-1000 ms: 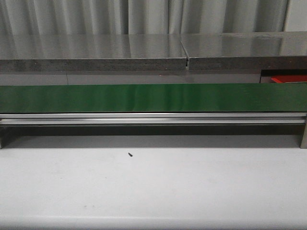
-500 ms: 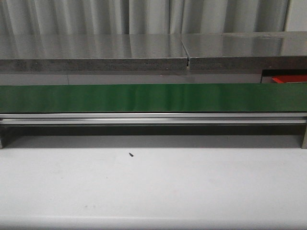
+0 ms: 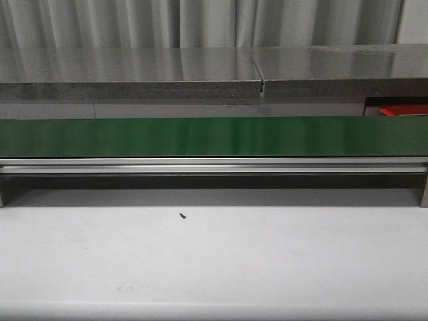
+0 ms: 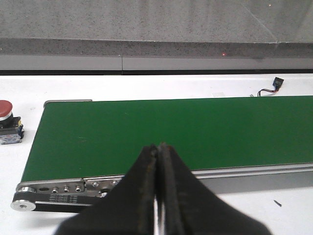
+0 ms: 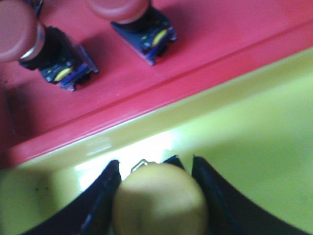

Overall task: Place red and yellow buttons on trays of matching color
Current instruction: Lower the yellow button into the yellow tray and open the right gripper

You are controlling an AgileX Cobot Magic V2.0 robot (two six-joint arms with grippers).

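Over yellow tray [image 5: 254, 137] | right tool [image 5: 159, 196] clamps yellow button [image 5: 159, 205] | left tool [image 4: 158, 196] closed, empty

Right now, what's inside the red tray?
Two red-capped push buttons stand upright inside the red plastic tray. Only part of it shows, so the rest is unseen. The right gripper holds a yellow button over the yellow tray.
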